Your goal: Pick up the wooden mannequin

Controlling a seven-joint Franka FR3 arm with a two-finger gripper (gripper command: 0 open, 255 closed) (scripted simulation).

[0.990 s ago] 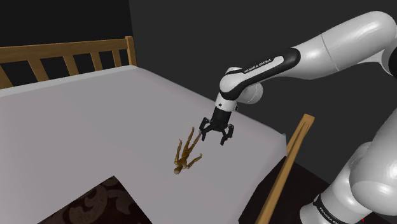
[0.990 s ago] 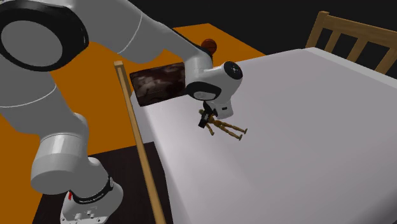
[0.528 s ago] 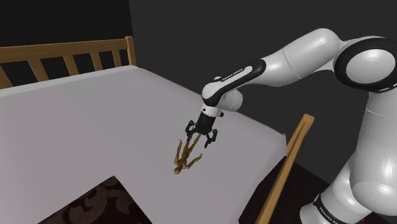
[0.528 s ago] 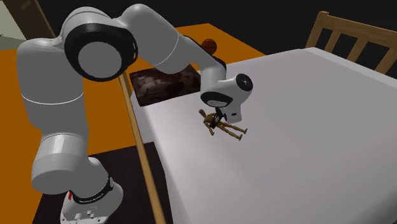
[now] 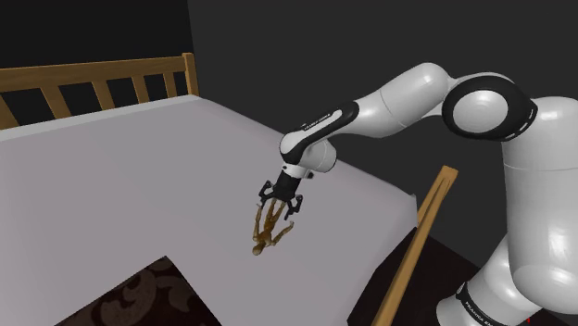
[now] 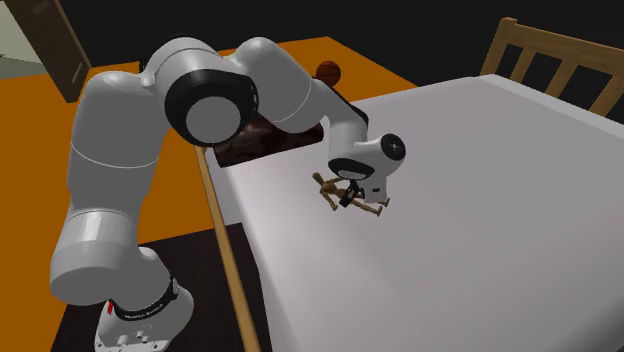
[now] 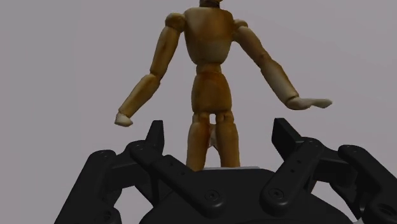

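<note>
A wooden mannequin [image 5: 265,233] lies flat on the pale grey bed sheet [image 5: 120,185], arms spread, its head toward the patterned blanket. My black gripper [image 5: 278,201] hangs just over its legs, open. In the wrist view the mannequin [image 7: 210,63] is seen from the feet end, and its thighs lie between the gripper [image 7: 217,137] fingers, which stand apart and do not touch it. In the second exterior view the white wrist covers the gripper [image 6: 348,198] and the mannequin's [image 6: 324,184] middle; the head and feet stick out on either side.
A dark patterned blanket [image 5: 139,296] covers the bed's near corner by the mannequin's head. A wooden rail [image 5: 421,231] runs along the bed edge near my stand, and a slatted wooden headboard [image 5: 93,88] closes the far end. Orange floor [image 6: 120,130] lies beyond the bed.
The arm has swung toward the shoulder view's left and down. The open gripper went from beside the mannequin's feet to right over its legs. The mannequin has not moved.
</note>
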